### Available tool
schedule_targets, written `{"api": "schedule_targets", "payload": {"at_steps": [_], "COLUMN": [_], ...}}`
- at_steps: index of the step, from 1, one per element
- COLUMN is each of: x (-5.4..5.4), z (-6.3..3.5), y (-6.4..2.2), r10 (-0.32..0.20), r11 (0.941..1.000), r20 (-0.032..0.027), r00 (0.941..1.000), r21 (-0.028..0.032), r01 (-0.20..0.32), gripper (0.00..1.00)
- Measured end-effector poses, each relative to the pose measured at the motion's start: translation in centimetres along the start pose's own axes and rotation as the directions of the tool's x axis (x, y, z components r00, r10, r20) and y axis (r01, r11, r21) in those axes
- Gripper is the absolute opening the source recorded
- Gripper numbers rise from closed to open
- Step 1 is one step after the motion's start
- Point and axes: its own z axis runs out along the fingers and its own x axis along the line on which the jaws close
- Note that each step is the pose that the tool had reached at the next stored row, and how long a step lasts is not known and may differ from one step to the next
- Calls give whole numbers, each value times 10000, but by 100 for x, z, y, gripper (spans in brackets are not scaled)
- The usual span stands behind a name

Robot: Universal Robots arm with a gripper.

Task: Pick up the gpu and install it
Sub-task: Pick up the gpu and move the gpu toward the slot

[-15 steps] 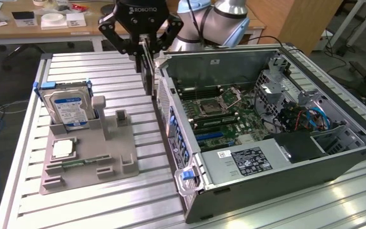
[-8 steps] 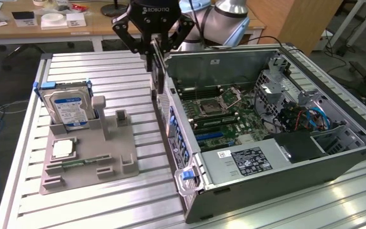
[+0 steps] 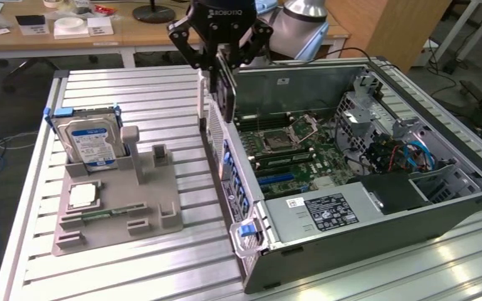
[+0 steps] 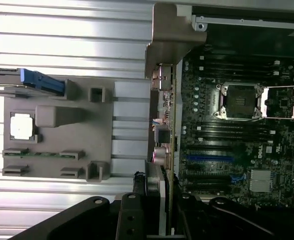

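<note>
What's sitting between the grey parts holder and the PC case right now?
Nothing: only bare table slats separate the holder from the case, seen in both the exterior and wrist views.

The arm came in from the top of the exterior view, wrist upright, with the hand (image 3: 223, 63) pointing straight down. Its black fingers (image 3: 192, 55) were partly closed, pinching the gpu (image 3: 224, 94) by its upper edge so that it hung vertical. In the wrist view, the hand's dark links flanked that card.
</note>
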Motion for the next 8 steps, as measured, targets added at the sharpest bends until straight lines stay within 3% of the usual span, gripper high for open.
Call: {"api": "schedule_targets", "payload": {"at_steps": [7, 8], "x": [-175, -315], "z": [3, 5], "y": [-2, -3], "r10": [-50, -99], "r11": [10000, 10000], "r20": [-1, -3], "r00": [10000, 10000], "r21": [0, -1], "r01": [50, 99], "gripper": [28, 28]}}
